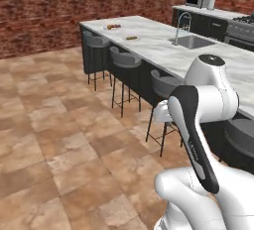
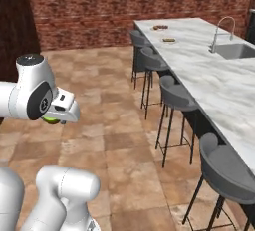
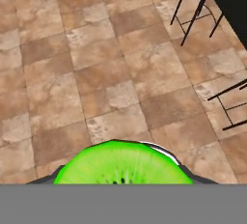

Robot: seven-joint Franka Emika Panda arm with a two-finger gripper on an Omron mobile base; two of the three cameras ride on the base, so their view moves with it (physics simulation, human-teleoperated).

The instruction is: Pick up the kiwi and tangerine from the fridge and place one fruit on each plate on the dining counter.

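My gripper [image 2: 53, 119] hangs low at the left of the right base view, shut on the kiwi [image 2: 48, 121], a lime-green fruit peeking out under the hand. In the hand view the kiwi [image 3: 120, 165] fills the bottom centre, its bright green face with dark seeds towards the camera, above tiled floor. The dining counter [image 1: 163, 48] [image 2: 209, 83], topped in white marble, runs along the right. At its far end lie two plates [image 1: 113, 26] [image 1: 131, 38] [image 2: 160, 27] [image 2: 169, 40], pale against the marble, each with a small brownish bit on it. The tangerine and the fridge are out of view.
Grey bar stools [image 1: 126, 58] [image 2: 177, 97] line the counter's near side. A steel sink [image 1: 194, 41] [image 2: 239, 51] with a faucet [image 1: 181, 26] [image 2: 222, 30] is set in the top. A brick wall [image 2: 139, 6] closes the back. Brown tiled floor [image 1: 54, 140] lies open to the left.
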